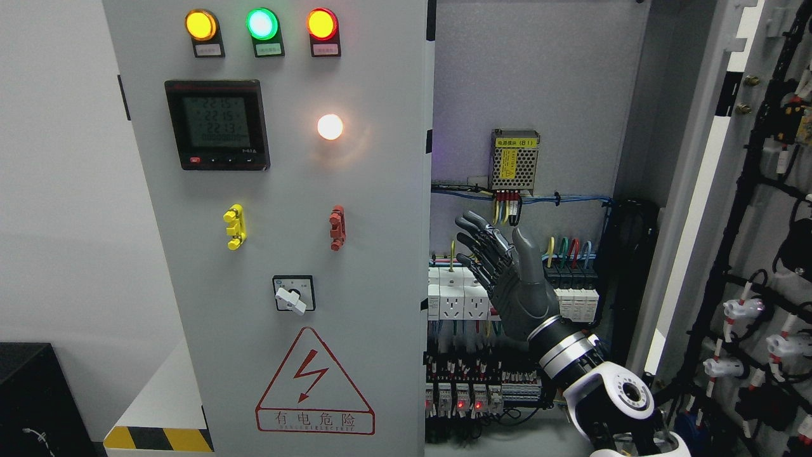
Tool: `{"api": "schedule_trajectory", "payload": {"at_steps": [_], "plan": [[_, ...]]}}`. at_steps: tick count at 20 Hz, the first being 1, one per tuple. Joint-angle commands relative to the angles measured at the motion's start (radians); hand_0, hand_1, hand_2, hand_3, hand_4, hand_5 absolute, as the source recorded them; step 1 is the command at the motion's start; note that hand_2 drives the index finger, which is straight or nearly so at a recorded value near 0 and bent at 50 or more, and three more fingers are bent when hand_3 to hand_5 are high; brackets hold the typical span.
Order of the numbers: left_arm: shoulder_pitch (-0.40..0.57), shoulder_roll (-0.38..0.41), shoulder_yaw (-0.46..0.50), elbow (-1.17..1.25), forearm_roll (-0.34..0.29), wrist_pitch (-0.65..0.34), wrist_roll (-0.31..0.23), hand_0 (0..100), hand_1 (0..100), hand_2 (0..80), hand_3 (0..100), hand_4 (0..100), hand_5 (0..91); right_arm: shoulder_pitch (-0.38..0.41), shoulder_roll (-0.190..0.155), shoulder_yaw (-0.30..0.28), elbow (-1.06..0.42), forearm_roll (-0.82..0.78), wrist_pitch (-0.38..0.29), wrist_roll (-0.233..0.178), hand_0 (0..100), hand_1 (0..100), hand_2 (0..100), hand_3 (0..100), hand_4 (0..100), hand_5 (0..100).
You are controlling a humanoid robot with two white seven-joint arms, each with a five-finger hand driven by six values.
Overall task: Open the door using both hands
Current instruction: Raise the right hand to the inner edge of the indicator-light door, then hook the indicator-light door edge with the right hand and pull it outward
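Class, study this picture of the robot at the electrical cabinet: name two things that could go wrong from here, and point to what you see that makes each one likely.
1. The right robot hand, fingers spread, is raised inside the open cabinet, in front of the wiring and breakers; reaching further could snag wires or knock a switch.
2. The left door looks shut and its lamps glow, so the panel seems live: contact inside could be hazardous.

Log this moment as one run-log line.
right door: swung open | left door: shut | right hand: open, raised inside cabinet, holding nothing | left hand: not in view
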Motion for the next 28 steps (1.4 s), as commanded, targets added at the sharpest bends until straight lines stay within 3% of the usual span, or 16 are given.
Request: {"api": "schedule_trajectory", "payload": {"at_steps": [1, 8, 15, 23, 26, 28], "plan": [[0.0, -0.021, -0.007, -0.004, 0.0, -0.005, -0.005, 0, 0, 0.0, 0, 0, 0.0, -0.034, -0.013, 0.007, 0.044, -0.091, 0.038, 0.036, 0, 0, 0, 0, 0, 0], [0.001, -0.044, -0.007, -0.004, 0.002, -0.005, -0.005, 0, 0, 0.0, 0, 0, 0.0, -0.064, -0.025, -0.002, 0.103, -0.091, 0.039, 0.198, 0, 0, 0, 0, 0, 0], [0.001, -0.044, -0.006, -0.004, 0.002, -0.005, -0.005, 0, 0, 0.0, 0, 0, 0.0, -0.109, -0.033, -0.007, 0.181, -0.083, 0.056, 0.3, 0, 0, 0, 0, 0, 0], [0.001, -0.045, -0.006, -0.004, 0.002, -0.005, -0.005, 0, 0, 0.0, 0, 0, 0.0, -0.098, -0.035, -0.002, 0.178, -0.085, 0.09, 0.32, 0, 0, 0, 0, 0, 0], [0.001, -0.045, -0.006, -0.004, 0.002, -0.005, -0.005, 0, 0, 0.0, 0, 0, 0.0, -0.092, -0.035, 0.001, 0.178, -0.077, 0.091, 0.37, 0, 0, 0, 0, 0, 0], [0.001, -0.045, -0.006, -0.004, 0.002, -0.005, -0.005, 0, 0, 0.0, 0, 0, 0.0, -0.093, -0.035, -0.002, 0.176, -0.075, 0.091, 0.37, 0, 0, 0, 0, 0, 0]]}}
